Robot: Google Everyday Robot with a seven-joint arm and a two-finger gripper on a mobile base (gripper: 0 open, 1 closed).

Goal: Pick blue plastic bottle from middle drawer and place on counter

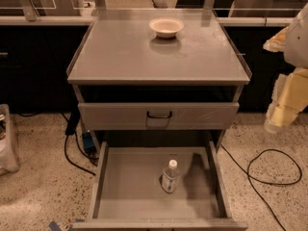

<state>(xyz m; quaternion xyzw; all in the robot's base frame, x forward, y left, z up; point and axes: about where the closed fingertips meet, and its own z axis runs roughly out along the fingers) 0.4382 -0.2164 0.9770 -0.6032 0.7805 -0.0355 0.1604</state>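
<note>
The blue plastic bottle (170, 176), clear with a white cap and a pale label, stands upright on the floor of the pulled-out middle drawer (125, 186), a little right of its centre. The counter (144, 52) is the flat grey top of the cabinet above. My gripper (275, 119) hangs at the right edge of the view, beside the cabinet's right side, above the floor and well up and right of the bottle. It holds nothing that I can see.
A white bowl (166, 27) sits at the back of the counter. A shut drawer front with a small black handle (159, 115) lies above the open drawer. Black cables (269, 170) run over the speckled floor on both sides. A clear bin (7, 138) stands at the left.
</note>
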